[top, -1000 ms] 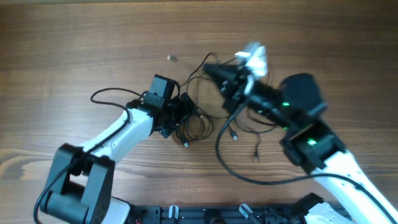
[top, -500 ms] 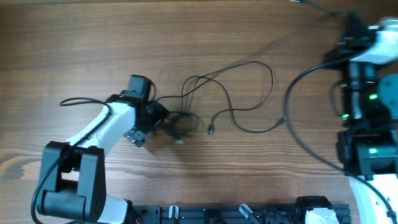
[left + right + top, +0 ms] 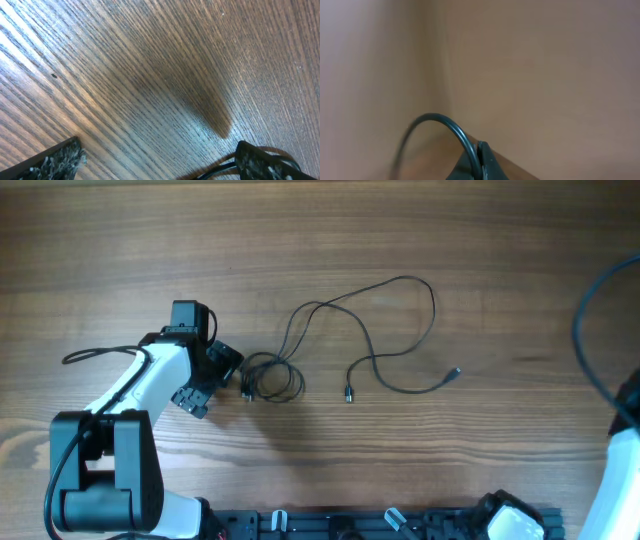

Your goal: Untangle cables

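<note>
Tabletop (image 3: 420, 220) during cable untangling, overhead and wrist views. Cables (image 3: 400, 280) near the middle: a small bunched coil (image 3: 270, 380) at the left, two thin strands fanned rightward from it in open loops, probably so laid to leave only the coil to work loose. Left gripper (image 3: 213, 378) just beside the coil, on its left, jaws spread wide and clasping nothing; in the left wrist view, strands at or against one finger (image 3: 265, 162), none spanned by both; likely so posed for pinning or picking at the coil. Right gripper (image 3: 479, 161) outside the overhead view, well apart from the other cables; fingertips pressed together with a cable pinched between them; dark arc (image 3: 440, 122) beside them is that cable. Count: one coil; two long strands; two loose plugs to the right, the far plug (image 3: 455, 372) and the near plug (image 3: 348, 393); further small ends beside the coil too small to number; cords on the table apparently two, not certain; grippers, two
</note>
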Tool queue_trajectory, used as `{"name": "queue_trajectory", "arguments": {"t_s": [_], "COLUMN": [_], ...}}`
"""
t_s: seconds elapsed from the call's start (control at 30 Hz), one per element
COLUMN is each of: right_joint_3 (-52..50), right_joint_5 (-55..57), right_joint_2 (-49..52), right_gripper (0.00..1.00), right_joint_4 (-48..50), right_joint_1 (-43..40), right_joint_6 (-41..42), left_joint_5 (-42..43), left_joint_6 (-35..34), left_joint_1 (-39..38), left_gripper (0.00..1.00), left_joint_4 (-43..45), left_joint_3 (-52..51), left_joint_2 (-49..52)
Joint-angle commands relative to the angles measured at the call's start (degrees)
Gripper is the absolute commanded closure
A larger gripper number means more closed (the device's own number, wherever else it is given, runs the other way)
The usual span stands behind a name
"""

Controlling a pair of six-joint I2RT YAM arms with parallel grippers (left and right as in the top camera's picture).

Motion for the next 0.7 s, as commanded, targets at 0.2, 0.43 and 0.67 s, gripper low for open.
{"name": "queue_trajectory", "arguments": {"t_s": [0.2,0.43,0.67], "right_joint_3": [1.4,1.4,1.4], "right_joint_5": [3.9,1.3,0.5], "right_joint_2": [12.3,19.7,28.8], "right_gripper": [0.95,0.94,0.92], "right_joint_4": [0.4,1.1,3.1], "right_joint_1": [-11.7,-15.5,-15.5], "right_joint_6": [-5.7,-14.8,-16.9], "left_joint_5": [-1.0,-1.0,-0.9], "left_joint_6": [0.7,0.7,0.7], "left_joint_1": [0.1,0.1,0.1], "left_gripper": [0.00,0.00,0.00], "left_joint_4": [-0.5,-0.5,-0.5], "left_joint_3": [-0.6,-0.6,-0.6], "left_joint_2": [0.7,0.7,0.7]}}
